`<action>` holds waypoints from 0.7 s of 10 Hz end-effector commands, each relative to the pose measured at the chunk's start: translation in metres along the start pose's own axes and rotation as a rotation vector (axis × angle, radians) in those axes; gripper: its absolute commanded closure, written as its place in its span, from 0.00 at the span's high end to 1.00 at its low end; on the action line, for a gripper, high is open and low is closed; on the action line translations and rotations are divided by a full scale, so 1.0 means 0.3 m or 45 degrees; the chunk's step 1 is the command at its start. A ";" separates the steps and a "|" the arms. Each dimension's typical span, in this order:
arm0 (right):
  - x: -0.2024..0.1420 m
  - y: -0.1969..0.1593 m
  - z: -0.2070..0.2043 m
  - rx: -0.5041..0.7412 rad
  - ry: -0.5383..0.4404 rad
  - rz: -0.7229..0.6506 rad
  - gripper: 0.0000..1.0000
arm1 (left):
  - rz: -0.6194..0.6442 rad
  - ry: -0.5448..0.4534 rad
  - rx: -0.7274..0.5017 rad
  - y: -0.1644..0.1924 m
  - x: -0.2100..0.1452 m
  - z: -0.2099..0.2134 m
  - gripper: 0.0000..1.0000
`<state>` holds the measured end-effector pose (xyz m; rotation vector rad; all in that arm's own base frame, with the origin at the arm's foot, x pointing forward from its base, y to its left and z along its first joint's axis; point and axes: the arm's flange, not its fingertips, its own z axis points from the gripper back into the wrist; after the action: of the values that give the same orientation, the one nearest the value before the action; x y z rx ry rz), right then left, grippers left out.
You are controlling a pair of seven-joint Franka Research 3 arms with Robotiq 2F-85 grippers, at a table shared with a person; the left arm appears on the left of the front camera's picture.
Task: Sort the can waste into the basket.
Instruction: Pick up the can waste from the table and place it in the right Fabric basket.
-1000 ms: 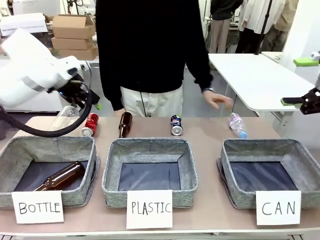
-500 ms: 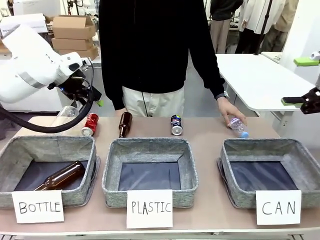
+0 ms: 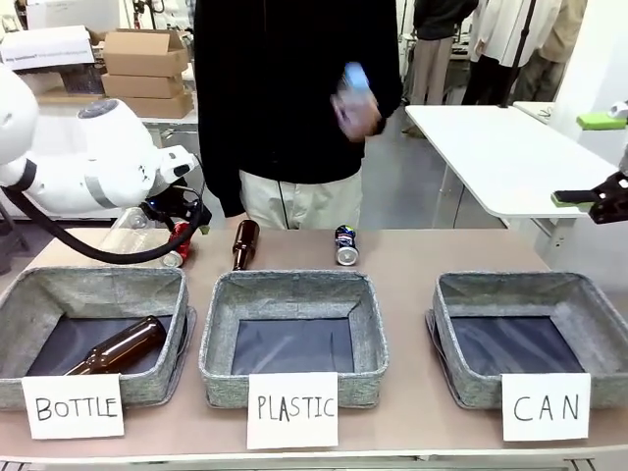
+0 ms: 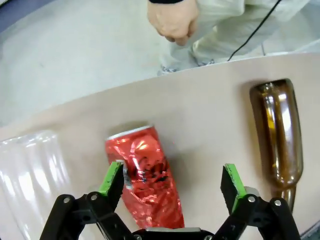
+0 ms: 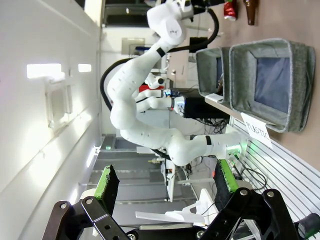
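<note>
Red and shiny, one dented can (image 4: 145, 175) lies on its side on the desk (image 3: 412, 257), at the far edge behind the BOTTLE basket (image 3: 98, 285). The left gripper (image 4: 171, 179) hangs right over it with its fingers spread wide and nothing in them. The can is not in the middle of the gap. It sits close to one green finger (image 4: 112, 177) and far from the other.

That is where things could go wrong, I think. If the gripper goes straight down, that near finger may land on top of the can and squash it or bump it away. A round can rolls easily (and this one is slippery metal), so it could roll into the clear plastic bottle (image 4: 30, 175) just beside it. The brown bottle (image 4: 280, 130) lies on the other side, a bit apart.

The blue can (image 3: 345, 245) waits behind the PLASTIC basket (image 3: 294, 285). The CAN basket (image 3: 530, 285) is way over at the other end, so a weak pinch could drop the red can into a wrong basket on the trip.

The right gripper (image 5: 166, 182) is spread open too, off beside the desk.
</note>
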<state>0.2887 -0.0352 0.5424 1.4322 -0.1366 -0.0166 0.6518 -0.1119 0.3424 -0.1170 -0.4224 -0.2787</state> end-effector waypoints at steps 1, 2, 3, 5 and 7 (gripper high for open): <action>0.004 0.003 -0.001 0.022 -0.003 0.032 1.00 | 0.060 0.062 0.038 -0.003 0.049 -0.023 1.00; 0.004 0.003 -0.001 0.022 -0.003 0.032 1.00 | 0.081 0.100 0.057 0.000 0.055 -0.058 1.00; 0.004 0.003 -0.001 0.022 -0.003 0.032 1.00 | 0.107 0.126 0.084 0.004 0.061 -0.080 1.00; 0.004 0.003 -0.001 0.022 -0.003 0.032 1.00 | 0.122 0.171 0.080 0.000 0.061 -0.113 1.00; 0.004 0.003 -0.001 0.022 -0.003 0.032 1.00 | 0.118 0.214 0.074 0.005 0.057 -0.133 0.44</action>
<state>0.2887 -0.0352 0.5424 1.4323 -0.1366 -0.0167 0.6757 -0.1190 0.3093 -0.0752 -0.2749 -0.1971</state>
